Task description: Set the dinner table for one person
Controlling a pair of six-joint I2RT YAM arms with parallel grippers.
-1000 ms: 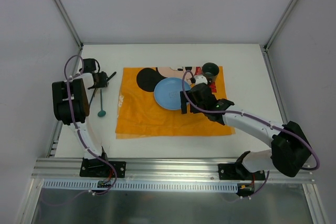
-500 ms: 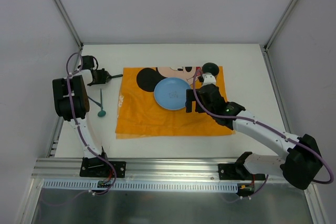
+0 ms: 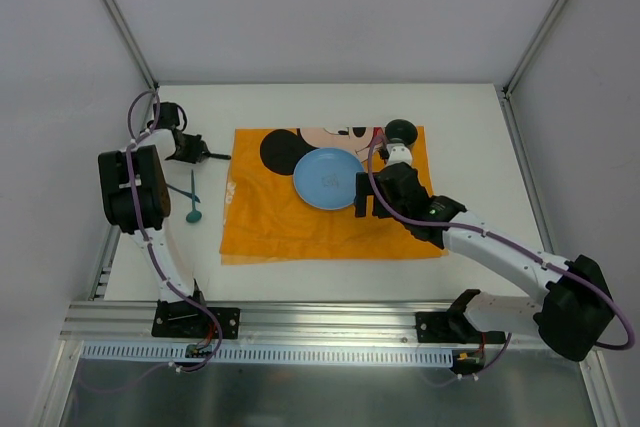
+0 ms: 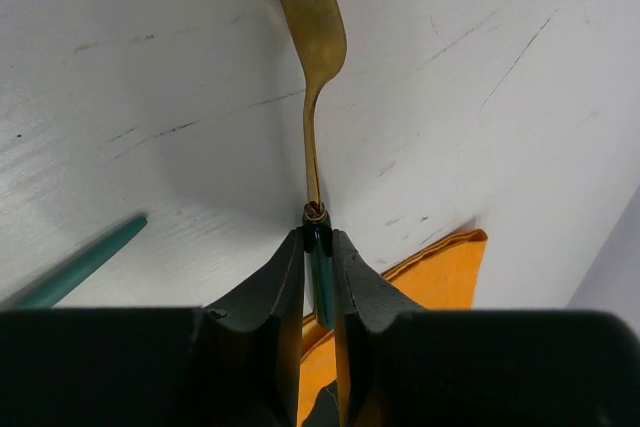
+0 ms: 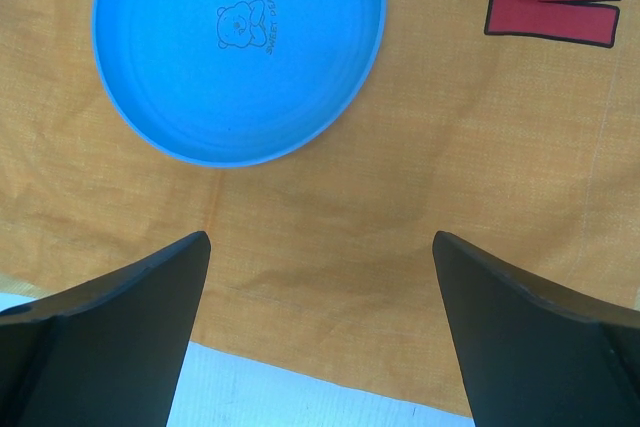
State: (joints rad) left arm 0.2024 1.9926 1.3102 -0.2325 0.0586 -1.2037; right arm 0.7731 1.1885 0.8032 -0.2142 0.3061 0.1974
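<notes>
The white dinner table point(image 3: 465, 122) carries an orange mouse placemat point(image 3: 290, 232) with a blue plate point(image 3: 328, 177) on it and a dark cup point(image 3: 402, 130) at its far right corner. My left gripper point(image 3: 203, 154) is shut on a fork point(image 3: 221, 157) by its teal handle, left of the placemat's far corner. In the left wrist view the gripper point(image 4: 319, 239) grips the handle and the gold fork head point(image 4: 318, 37) points away over the table. My right gripper point(image 3: 361, 195) is open and empty over the placemat, just right of the plate point(image 5: 240, 47).
A teal spoon point(image 3: 192, 202) lies on the table left of the placemat; its handle shows in the left wrist view point(image 4: 80, 265). Grey walls and aluminium posts enclose the table. An aluminium rail point(image 3: 330, 319) runs along the near edge.
My left gripper has closed on the fork and turned it to point right. My right gripper shifted slightly right of the plate, then held still.
</notes>
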